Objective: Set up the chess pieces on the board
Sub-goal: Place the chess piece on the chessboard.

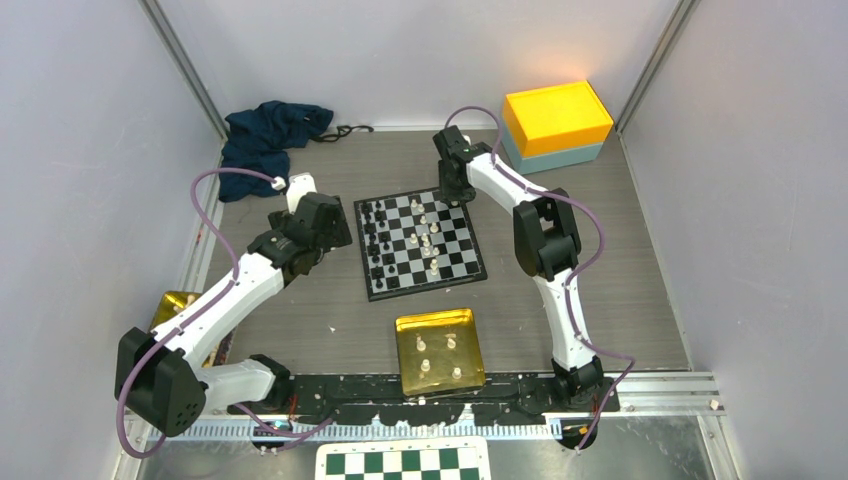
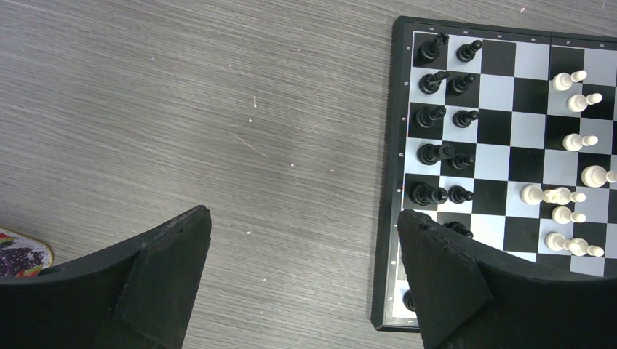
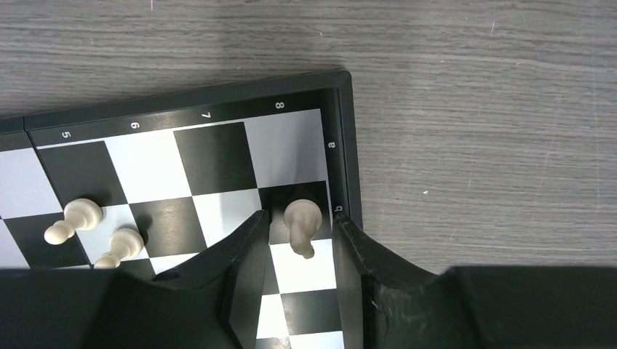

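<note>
Cream piece (image 3: 302,220) at board (image 3: 348,145) corner, right jaws seemingly apart around it, left jaws wide over table (image 2: 218,109)

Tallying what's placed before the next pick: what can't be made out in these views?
Top external: the chess pieces on the board are too small to tell types.
Top external: the right gripper covers the board's far right corner.
Left wrist: one finger of the left gripper hides the bottom black-piece squares.
Right wrist: its own fingers block most of the board below the white piece between them.
</note>
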Tool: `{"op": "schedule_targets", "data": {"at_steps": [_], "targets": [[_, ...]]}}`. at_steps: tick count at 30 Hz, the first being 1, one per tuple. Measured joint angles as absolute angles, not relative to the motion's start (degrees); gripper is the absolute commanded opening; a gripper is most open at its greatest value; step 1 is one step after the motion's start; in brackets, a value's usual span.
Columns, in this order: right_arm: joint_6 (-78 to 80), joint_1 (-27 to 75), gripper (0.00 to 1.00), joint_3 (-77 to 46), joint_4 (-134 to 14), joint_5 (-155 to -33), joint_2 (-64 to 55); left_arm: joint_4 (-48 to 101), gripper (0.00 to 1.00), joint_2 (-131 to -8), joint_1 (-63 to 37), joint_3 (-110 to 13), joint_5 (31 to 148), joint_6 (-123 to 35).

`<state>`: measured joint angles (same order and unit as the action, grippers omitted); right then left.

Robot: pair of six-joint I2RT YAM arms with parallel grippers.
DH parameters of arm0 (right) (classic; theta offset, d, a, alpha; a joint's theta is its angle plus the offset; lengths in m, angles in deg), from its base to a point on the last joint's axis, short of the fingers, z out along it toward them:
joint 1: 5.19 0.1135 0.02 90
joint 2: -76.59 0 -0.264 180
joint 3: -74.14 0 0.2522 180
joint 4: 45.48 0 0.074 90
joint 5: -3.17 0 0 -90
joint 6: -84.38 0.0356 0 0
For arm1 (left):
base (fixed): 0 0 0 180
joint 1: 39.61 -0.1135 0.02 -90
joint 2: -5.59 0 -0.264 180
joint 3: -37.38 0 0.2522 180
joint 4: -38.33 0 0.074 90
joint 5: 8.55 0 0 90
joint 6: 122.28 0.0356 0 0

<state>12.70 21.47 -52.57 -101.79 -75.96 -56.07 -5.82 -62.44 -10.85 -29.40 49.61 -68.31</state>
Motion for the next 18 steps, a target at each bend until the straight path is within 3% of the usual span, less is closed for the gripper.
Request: {"op": "schedule_targets", "data": {"at_steps": [18], "targets": [[12.7,21.95,0.46,-50.25,-102.03,-74.82,-52.69,-5.91,1.0,-62.4,-10.85,-29.4,49.59,-68.31]]}}
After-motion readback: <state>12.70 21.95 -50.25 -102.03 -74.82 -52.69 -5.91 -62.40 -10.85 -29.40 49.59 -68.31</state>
